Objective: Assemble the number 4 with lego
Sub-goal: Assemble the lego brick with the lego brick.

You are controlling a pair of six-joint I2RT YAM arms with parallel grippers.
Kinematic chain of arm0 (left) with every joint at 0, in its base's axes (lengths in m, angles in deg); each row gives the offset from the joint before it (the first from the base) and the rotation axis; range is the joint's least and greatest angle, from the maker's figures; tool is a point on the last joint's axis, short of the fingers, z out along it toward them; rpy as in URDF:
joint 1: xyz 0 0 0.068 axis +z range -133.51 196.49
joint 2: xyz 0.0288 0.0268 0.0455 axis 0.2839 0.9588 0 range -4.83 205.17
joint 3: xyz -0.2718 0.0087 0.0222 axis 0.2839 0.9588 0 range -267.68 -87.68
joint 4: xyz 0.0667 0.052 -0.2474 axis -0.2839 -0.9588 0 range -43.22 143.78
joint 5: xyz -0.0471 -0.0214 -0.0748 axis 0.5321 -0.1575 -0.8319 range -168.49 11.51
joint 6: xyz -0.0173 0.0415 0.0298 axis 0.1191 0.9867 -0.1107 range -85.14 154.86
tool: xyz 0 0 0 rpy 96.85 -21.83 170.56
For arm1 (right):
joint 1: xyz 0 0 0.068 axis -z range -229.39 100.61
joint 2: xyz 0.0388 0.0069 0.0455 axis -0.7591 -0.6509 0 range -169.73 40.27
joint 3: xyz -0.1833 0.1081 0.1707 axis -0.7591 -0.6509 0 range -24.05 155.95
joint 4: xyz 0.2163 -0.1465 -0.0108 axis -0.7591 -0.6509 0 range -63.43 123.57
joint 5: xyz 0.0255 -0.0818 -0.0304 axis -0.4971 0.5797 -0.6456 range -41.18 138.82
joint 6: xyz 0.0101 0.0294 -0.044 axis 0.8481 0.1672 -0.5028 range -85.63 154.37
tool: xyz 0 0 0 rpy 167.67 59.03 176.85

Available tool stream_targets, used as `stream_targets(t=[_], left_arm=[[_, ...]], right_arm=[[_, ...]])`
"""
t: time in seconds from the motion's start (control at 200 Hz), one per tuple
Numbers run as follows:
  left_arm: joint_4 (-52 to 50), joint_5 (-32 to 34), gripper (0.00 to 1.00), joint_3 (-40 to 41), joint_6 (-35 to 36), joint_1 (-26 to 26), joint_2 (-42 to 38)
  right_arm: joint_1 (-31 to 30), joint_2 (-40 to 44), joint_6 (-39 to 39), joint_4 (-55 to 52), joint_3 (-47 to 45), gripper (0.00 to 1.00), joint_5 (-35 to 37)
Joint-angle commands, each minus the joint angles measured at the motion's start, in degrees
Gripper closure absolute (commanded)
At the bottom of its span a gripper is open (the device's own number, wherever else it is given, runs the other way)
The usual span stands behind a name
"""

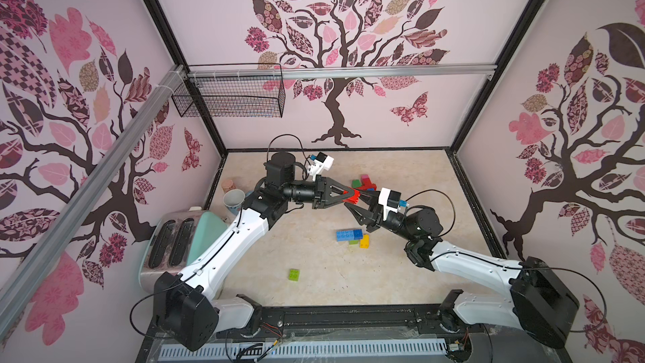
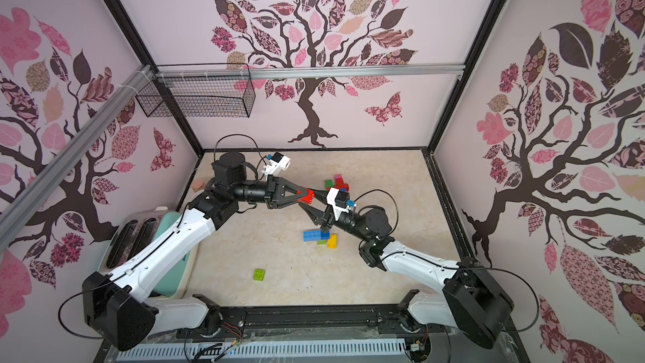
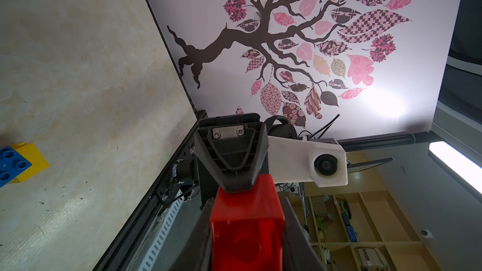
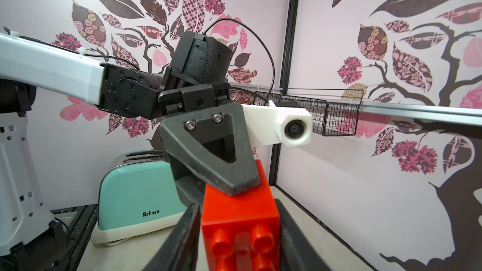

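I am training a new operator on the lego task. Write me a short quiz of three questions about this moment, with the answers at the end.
1. True or false: the left tool holds a red brick in the air.
2. Which brick lies alone, apart from all the others? A. lime B. pink C. yellow
3. Short answer: which kitchen appliance stands in the scene?

Key:
1. True.
2. A, the lime brick.
3. The toaster.
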Motion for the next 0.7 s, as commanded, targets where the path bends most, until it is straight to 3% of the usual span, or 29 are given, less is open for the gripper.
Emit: stream_targets(t=[0.0,0.305,0.515,0.695], left_arm=[[1.8,-0.11,1.0,0.18,0.17,0.24,-0.51],[-0.09,0.31,1.0,1.01,2.57,0.18,0.1],[-0.09,0.33,1.0,1.89,3.49,0.2,0.48],[-0.38,0.57,1.0,2.12,4.3,0.25,0.47]], right_arm=[[-0.23,-0.17,0.96,-0.46,2.49,0.57,-2.18],[-0.3,2.03,6.58,0.19,3.03,0.69,-2.43],[-0.28,2.21,6.21,-4.67,5.57,0.57,-3.56],[-0.3,2.41,6.36,-6.8,5.3,0.85,-4.05]])
